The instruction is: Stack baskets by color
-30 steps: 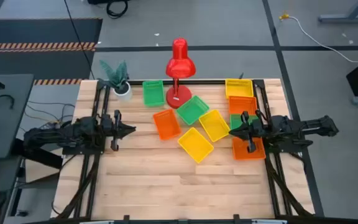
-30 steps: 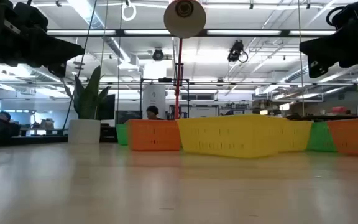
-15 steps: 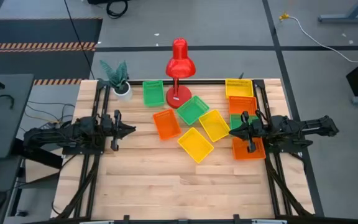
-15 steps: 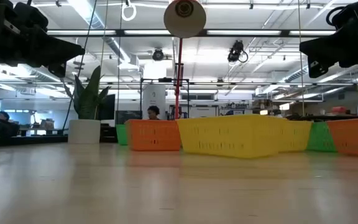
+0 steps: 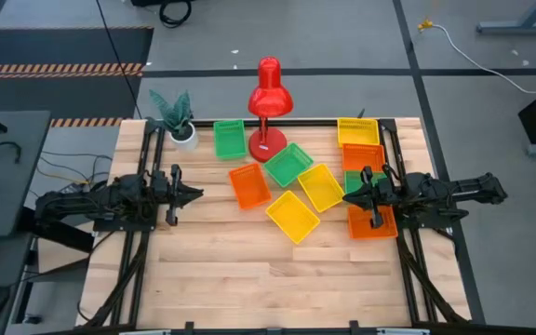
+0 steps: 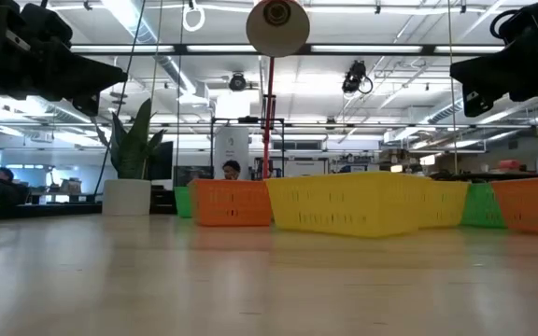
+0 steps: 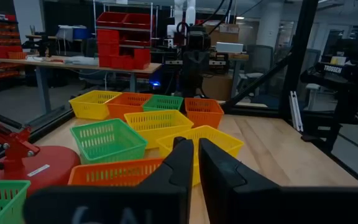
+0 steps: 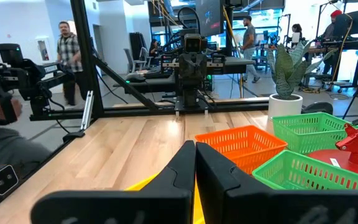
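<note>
- L gripper [image 5: 196, 194] at table's 9 o'clock, clenched, holding nothing.
- R gripper [image 5: 347, 198] at 3 o'clock, clenched, empty, over baskets [image 5: 293, 216].
- Baskets scattered from centre to 2 o'clock; green one [image 5: 354, 180] mostly hidden under R arm.
- Orange basket [image 5: 372, 223] partly covered too.
- Lamp [image 5: 269, 91] at 12; in low view baskets hide its base.

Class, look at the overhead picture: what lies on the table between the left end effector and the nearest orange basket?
Nothing: the high view shows bare wood between the left end effector and the orange basket.
</note>
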